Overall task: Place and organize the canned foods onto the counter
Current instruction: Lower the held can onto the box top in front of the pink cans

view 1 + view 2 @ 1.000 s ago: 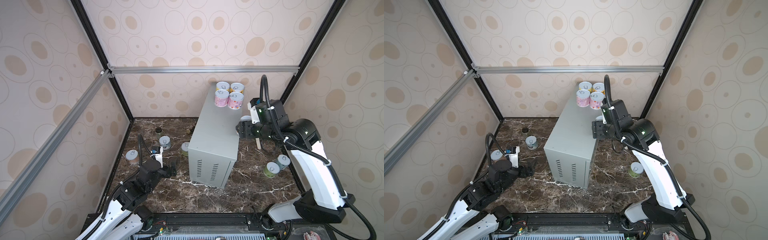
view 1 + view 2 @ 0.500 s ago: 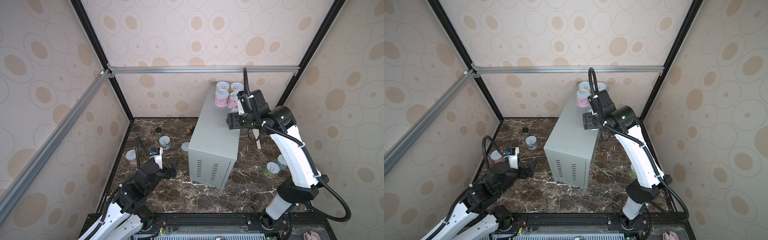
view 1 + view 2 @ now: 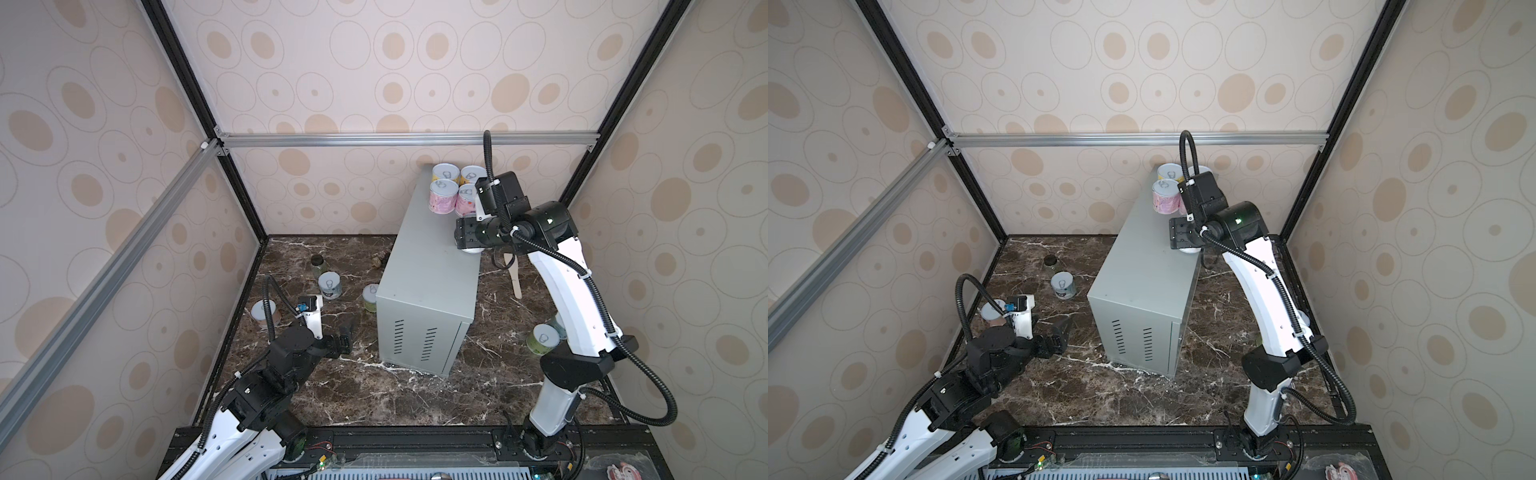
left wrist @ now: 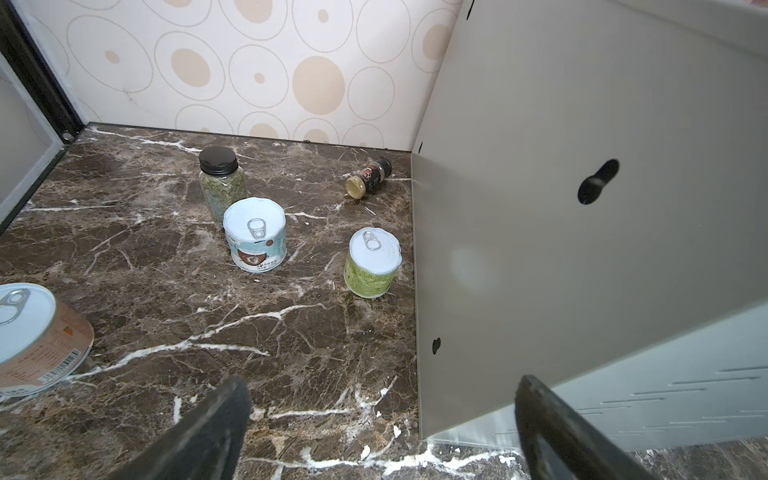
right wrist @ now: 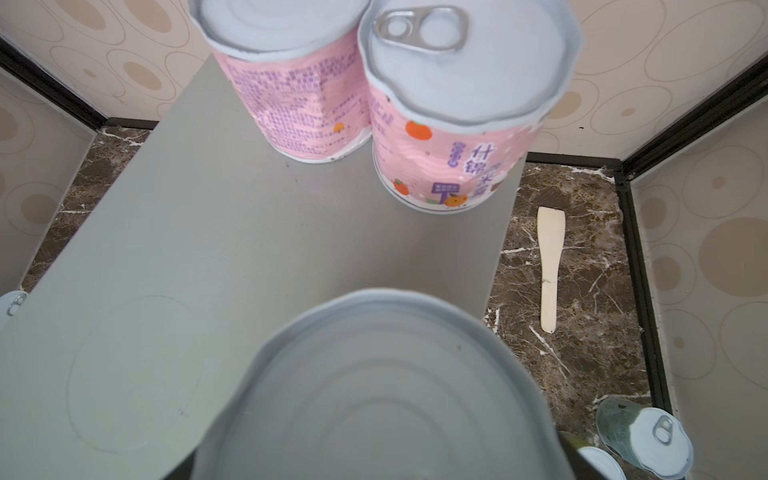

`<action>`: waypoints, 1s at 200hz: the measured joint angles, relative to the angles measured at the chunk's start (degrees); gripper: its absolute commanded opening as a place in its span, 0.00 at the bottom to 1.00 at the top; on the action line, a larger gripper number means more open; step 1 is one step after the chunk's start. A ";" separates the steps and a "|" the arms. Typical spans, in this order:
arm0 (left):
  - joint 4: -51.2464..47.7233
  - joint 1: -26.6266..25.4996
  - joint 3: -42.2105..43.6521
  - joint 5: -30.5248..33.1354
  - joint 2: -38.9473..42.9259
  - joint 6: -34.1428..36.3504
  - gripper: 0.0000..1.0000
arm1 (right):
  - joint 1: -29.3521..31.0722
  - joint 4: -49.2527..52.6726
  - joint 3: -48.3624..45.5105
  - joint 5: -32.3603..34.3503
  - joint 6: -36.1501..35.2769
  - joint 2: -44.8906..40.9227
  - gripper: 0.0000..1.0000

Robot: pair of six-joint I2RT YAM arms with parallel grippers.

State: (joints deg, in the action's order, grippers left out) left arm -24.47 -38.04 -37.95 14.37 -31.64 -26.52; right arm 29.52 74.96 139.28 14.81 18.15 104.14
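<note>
The right gripper [image 3: 468,243], clamping a silver-lidded tin [image 5: 374,395], is now hanging over the right edge of the counter [image 3: 428,266], having moved in from beside it. The tin is nearing the pink tins [image 3: 442,198], ready for placing. The left gripper [image 4: 380,415] is hovering spread wide near the green tin [image 4: 372,264].

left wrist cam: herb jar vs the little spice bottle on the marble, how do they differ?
Pose: the herb jar stands upright; the spice bottle lies on its side.
Size: the jar looks bigger than the bottle.
Look: the jar is clear with green flakes showing; the bottle wears a dark label.
Shared: both sit on the marble floor near the back wall.
</note>
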 measured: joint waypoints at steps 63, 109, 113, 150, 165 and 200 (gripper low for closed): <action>0.00 0.00 0.00 -0.02 0.07 0.00 0.99 | -1.33 -0.42 4.74 -0.39 0.00 3.98 0.58; 0.00 0.00 0.00 0.02 0.39 0.00 0.99 | -1.90 -0.74 5.40 -1.11 0.02 4.52 0.60; 0.00 0.00 0.00 0.00 0.39 0.00 0.99 | -1.90 -0.74 5.42 -1.14 0.00 4.57 0.60; 0.00 0.00 0.00 0.02 0.42 0.00 0.99 | -1.90 -1.29 6.03 -1.27 -0.04 5.35 0.66; 0.00 0.00 0.00 0.04 0.42 0.00 0.99 | -1.90 -1.75 6.03 -1.29 -0.04 5.51 0.69; 0.00 0.00 0.00 0.09 0.44 -0.02 0.99 | -1.92 -2.12 6.03 -1.36 -0.04 5.64 0.78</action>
State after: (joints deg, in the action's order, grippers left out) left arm -24.47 -38.04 -37.95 14.46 -31.20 -26.55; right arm 27.59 72.84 145.32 13.45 18.11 109.78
